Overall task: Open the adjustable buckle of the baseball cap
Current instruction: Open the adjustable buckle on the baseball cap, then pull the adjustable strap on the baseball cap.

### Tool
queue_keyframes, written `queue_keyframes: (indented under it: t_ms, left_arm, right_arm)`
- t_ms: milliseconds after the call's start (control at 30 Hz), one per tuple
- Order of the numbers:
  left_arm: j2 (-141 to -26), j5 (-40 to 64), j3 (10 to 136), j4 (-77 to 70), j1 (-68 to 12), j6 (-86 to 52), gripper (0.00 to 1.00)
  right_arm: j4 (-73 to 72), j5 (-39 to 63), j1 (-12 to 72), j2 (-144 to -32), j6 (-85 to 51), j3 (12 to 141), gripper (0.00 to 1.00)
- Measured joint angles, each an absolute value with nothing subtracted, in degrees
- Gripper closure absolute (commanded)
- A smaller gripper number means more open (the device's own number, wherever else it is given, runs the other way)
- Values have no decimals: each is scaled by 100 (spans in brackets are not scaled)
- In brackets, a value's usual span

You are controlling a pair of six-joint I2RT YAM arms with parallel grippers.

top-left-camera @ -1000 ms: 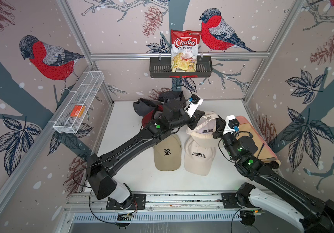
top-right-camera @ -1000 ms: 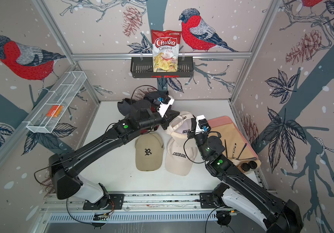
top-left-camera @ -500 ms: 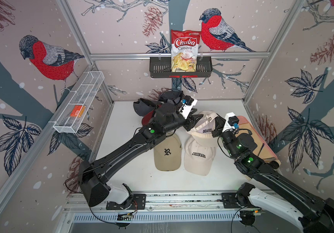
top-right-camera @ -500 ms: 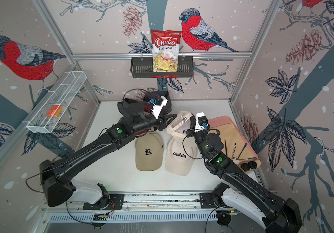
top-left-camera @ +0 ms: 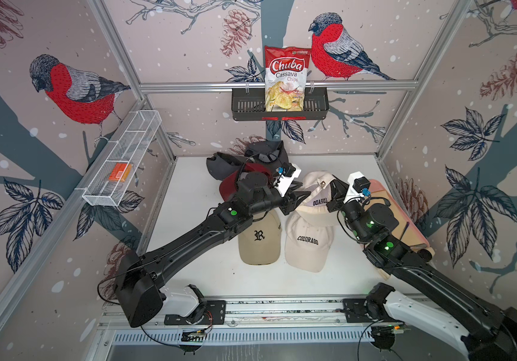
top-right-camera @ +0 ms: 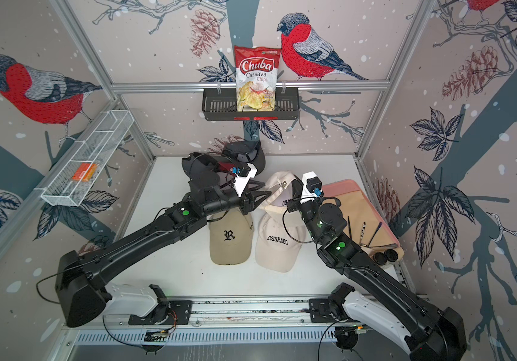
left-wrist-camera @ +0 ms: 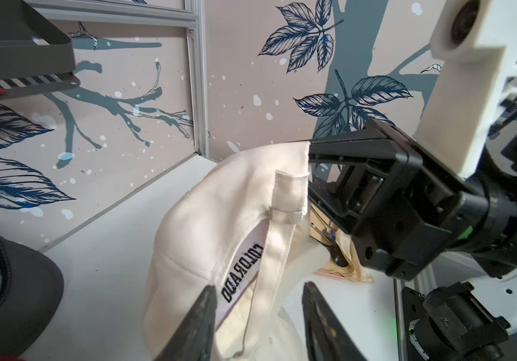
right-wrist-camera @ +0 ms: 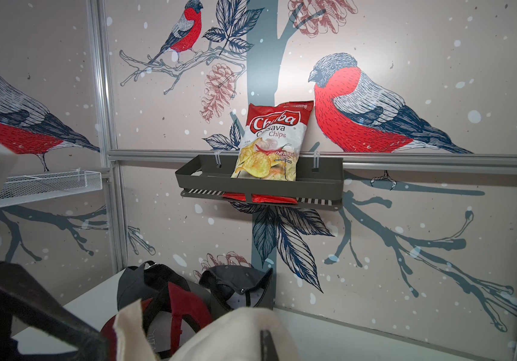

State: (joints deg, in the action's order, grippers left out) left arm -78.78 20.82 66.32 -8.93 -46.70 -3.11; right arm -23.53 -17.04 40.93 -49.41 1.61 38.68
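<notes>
Cream Colorado cap [left-wrist-camera: 219, 218] hangs from the right gripper [left-wrist-camera: 310, 170], jaws clamped on it, showing its buckle [left-wrist-camera: 285, 215] to the left gripper [left-wrist-camera: 258, 286], jaws apart.

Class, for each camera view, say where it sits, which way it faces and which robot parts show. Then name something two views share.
Both top views: high overhead, looking down at the table; the left arm and right arm show.
Left wrist: on the left arm, looking past the left gripper at the held cream cap and right gripper.
Right wrist: on the right arm, facing the chip bag; a finger edge and the left gripper show.
Shared: both wrist views show that cap.
</notes>
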Motion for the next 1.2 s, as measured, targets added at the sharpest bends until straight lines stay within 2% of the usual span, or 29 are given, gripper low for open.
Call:
queue_keyframes:
  t_ms: [333,433,500,667,767,833,933,1033,1133,1200]
  left_arm:
    - [-8453,2263,6934,-1127,-4772,-294,49]
    - [-8597,2244,7037,-1125,-4781,-255,51]
    - [-8685,2237,7113,-1120,-4786,-246,58]
    - [-8777,2226,7214,-1103,-4858,-148,85]
    - [-8777,2226,7218,-1100,-4890,-108,92]
    - [-8768,2226,7218,-1083,-4906,-106,89]
    - [-8718,2224,7214,-1087,-4932,-108,70]
    - [-8691,2226,7188,-1092,-4969,-110,62]
    - [-8711,2224,7166,-1096,-4989,-110,63]
    - [-8753,2196,7166,-1118,-4993,-119,74]
  right_arm:
    - [-2182,-1481,4095,-4936,121,3975,100]
    - [-2171,-1446,4099,-4939,115,3981,100]
    - [-2147,-1439,4099,-4939,113,3994,100]
    - [-2038,-1439,4091,-4939,95,4040,100]
    - [-1992,-1437,4082,-4941,10,4066,100]
    - [-1944,-1420,4060,-4958,5,4104,100]
    - [-1905,-1411,4012,-4976,-30,4141,100]
    - [-1900,-1367,3992,-4976,-58,4147,100]
    - [-1883,-1328,3981,-4976,-143,4152,100]
    - [-1879,-1315,3975,-4974,-143,4156,100]
